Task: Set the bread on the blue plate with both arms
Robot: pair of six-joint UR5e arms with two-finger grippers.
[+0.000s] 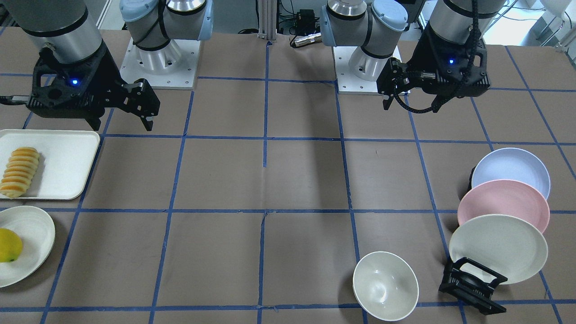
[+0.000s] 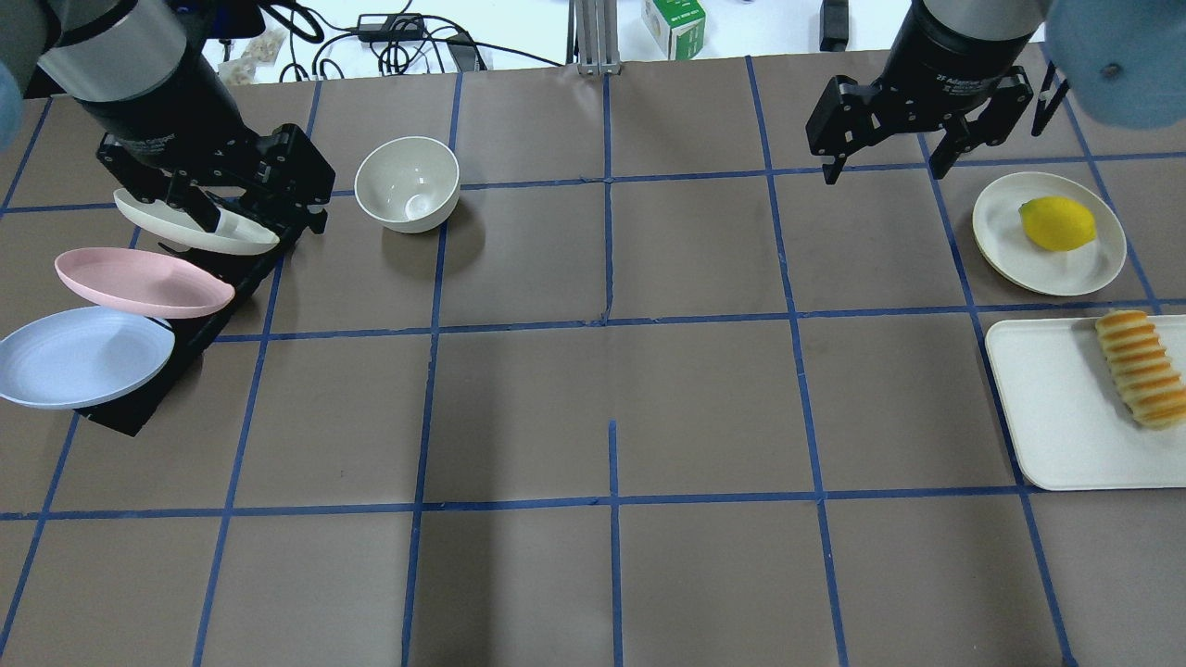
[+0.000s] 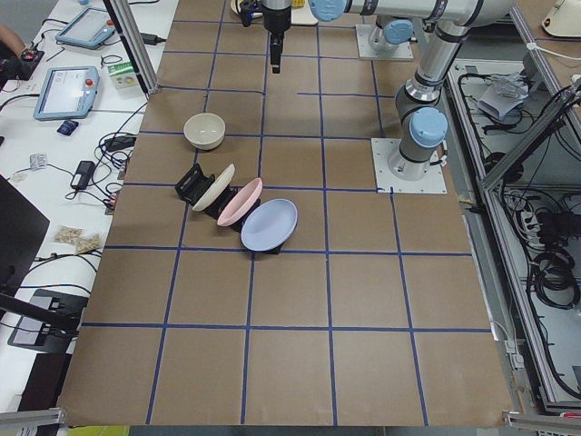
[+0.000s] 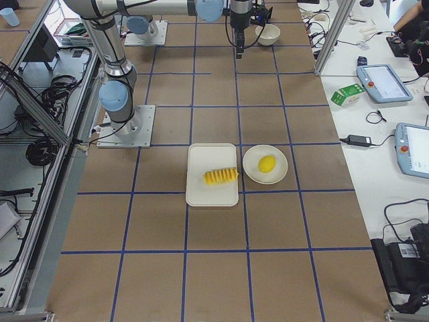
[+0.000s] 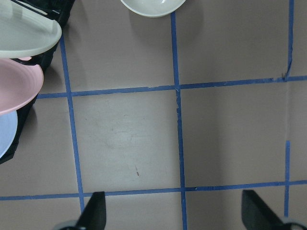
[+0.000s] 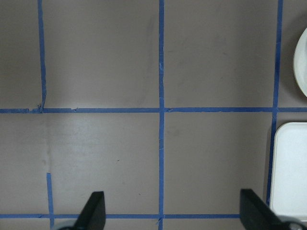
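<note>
The bread [image 2: 1140, 366] lies on a white tray [image 2: 1047, 408] at the table's right edge; it also shows in the front view [image 1: 20, 172]. The blue plate [image 2: 79, 357] leans in a black rack [image 2: 199, 338] at the left, nearest the robot; it also shows in the front view [image 1: 510, 171]. My left gripper [image 2: 250, 211] hangs open and empty high over bare table, right of the rack, and its fingertips [image 5: 96, 213] stand wide apart. My right gripper [image 2: 885, 171] is open and empty above bare table, left of the lemon's plate and beyond the tray.
A pink plate [image 2: 139, 283] and a cream plate [image 2: 185, 227] lean in the same rack. A cream bowl [image 2: 408, 183] stands right of the rack. A lemon [image 2: 1056, 222] sits on a cream plate [image 2: 1005, 236] beyond the tray. Blue tape lines cross the brown table.
</note>
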